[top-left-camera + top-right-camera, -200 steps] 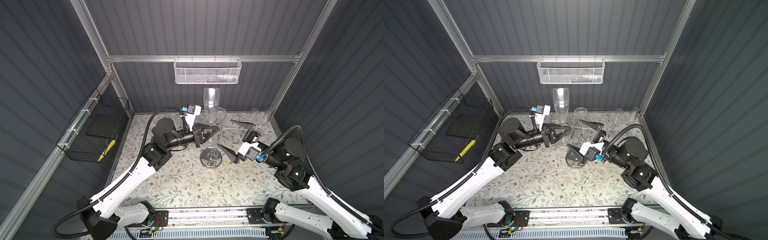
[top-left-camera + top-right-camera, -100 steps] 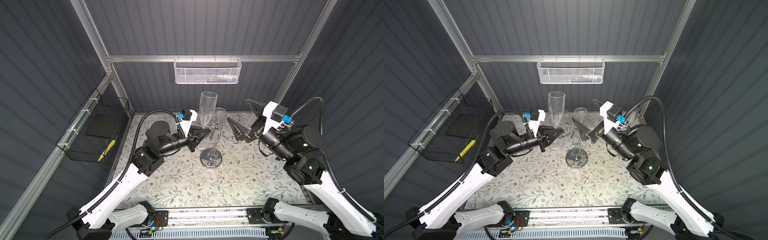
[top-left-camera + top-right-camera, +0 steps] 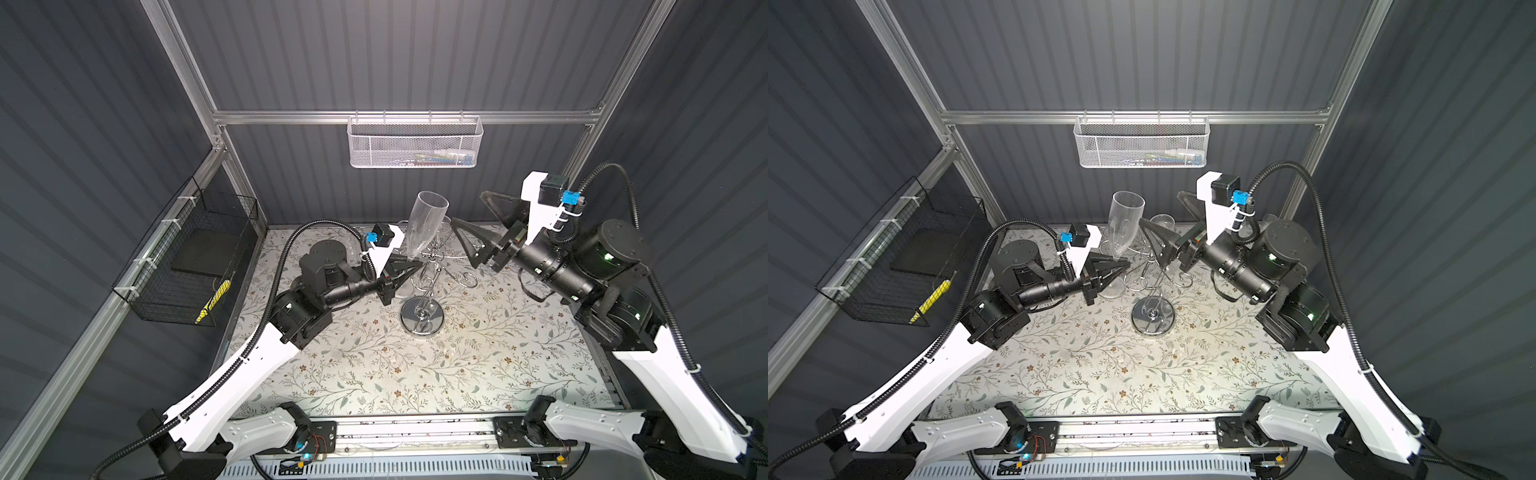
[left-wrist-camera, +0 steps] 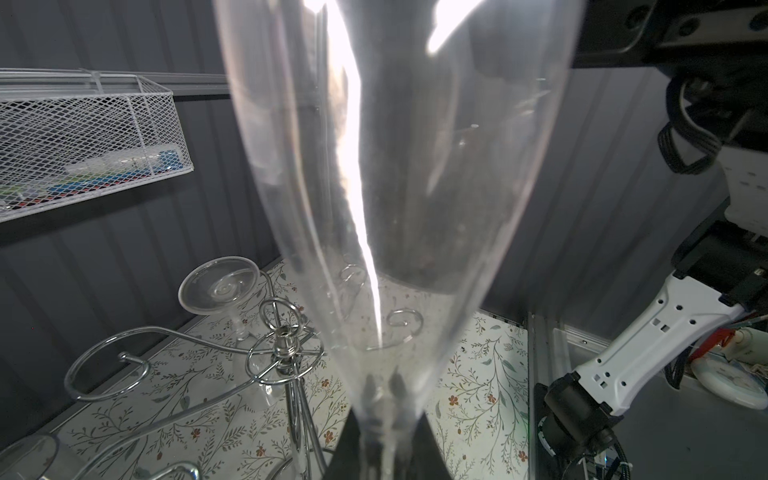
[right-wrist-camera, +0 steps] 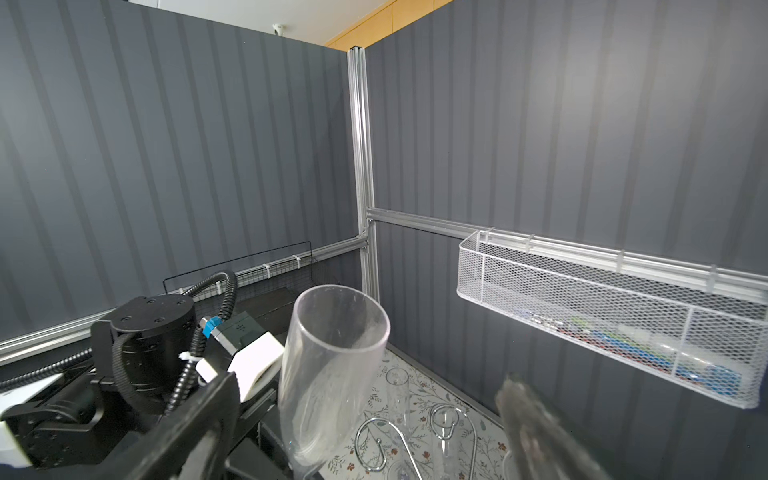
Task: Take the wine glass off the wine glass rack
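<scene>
The wine glass (image 3: 424, 226) is a tall clear flute, held bowl up and tilted a little, just left of the top of the wine glass rack (image 3: 422, 320). My left gripper (image 3: 414, 267) is shut on its stem below the bowl. In the left wrist view the wine glass (image 4: 395, 187) fills the middle, with the left gripper (image 4: 386, 455) clamped on its stem and the wine glass rack (image 4: 286, 353) beside it. My right gripper (image 3: 478, 224) hangs open, high and to the right of the rack, holding nothing. A second glass (image 4: 218, 286) hangs upside down on a far scroll arm.
A white mesh basket (image 3: 415, 143) hangs on the back wall and a black wire basket (image 3: 187, 257) on the left wall. More clear glasses stand at the back of the floral mat, at back left (image 3: 353, 249) and back right (image 3: 1268, 220).
My right arm has lifted from low beside the rack's base to high on the right, still open. The left gripper has kept its hold while the glass sank slightly and tilted.
</scene>
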`<act>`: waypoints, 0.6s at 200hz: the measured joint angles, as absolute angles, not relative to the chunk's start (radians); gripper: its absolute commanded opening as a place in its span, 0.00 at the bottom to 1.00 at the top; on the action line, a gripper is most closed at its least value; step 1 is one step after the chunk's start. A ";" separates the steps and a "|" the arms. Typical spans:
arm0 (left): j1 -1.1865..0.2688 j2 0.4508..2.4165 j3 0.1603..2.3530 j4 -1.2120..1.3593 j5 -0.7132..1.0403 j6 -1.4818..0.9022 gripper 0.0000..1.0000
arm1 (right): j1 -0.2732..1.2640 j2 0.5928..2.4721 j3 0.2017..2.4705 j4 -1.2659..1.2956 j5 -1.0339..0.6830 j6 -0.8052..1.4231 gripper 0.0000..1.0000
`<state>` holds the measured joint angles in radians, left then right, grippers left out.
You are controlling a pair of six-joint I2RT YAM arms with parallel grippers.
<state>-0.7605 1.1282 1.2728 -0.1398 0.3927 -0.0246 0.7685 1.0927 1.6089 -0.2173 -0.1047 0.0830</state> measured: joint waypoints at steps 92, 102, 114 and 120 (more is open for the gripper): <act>-0.766 1.159 1.279 -0.134 0.413 -0.002 0.00 | 0.679 1.198 1.607 -0.204 -0.327 0.286 0.95; -0.771 1.164 1.279 -0.134 0.415 -0.002 0.00 | 0.679 1.214 1.607 -0.207 -0.343 0.297 0.94; -0.772 1.169 1.280 -0.134 0.419 -0.002 0.00 | 0.678 1.228 1.607 -0.208 -0.356 0.310 0.93; -0.774 1.171 1.280 -0.134 0.419 -0.002 0.00 | 0.678 1.234 1.607 -0.207 -0.362 0.315 0.91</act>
<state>-0.7738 1.1706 1.2804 -0.1337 0.4194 -0.0021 0.6785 1.2335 1.6070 -0.2073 -0.3618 0.3149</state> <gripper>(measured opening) 0.116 0.935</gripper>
